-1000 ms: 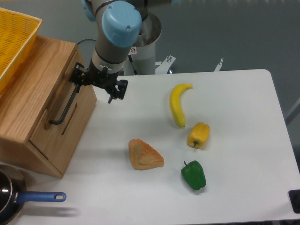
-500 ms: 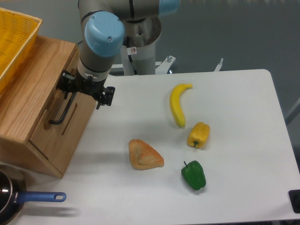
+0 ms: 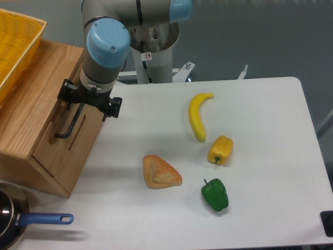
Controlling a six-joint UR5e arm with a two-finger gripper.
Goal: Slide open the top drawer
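The top drawer (image 3: 47, 148) is the light-oak front panel of the wooden cabinet at the left, and it looks closed. Its long black bar handle (image 3: 69, 124) runs diagonally down the panel. My gripper (image 3: 89, 103) hangs at the upper end of that handle, with one black finger (image 3: 115, 106) on the table side and the other at the cabinet side. The fingers stand apart and straddle the bar's top end. The wrist hides whether they touch it.
A yellow basket (image 3: 15, 47) sits on the cabinet top. On the white table (image 3: 270, 130) lie a banana (image 3: 197, 115), a yellow pepper (image 3: 220, 150), a green pepper (image 3: 215, 194) and a bread piece (image 3: 161, 172). A blue-handled pan (image 3: 36, 220) sits at the front left.
The arm has swung left from the table toward the cabinet front. The gripper now sits over the handle's upper end. The drawer has not moved.
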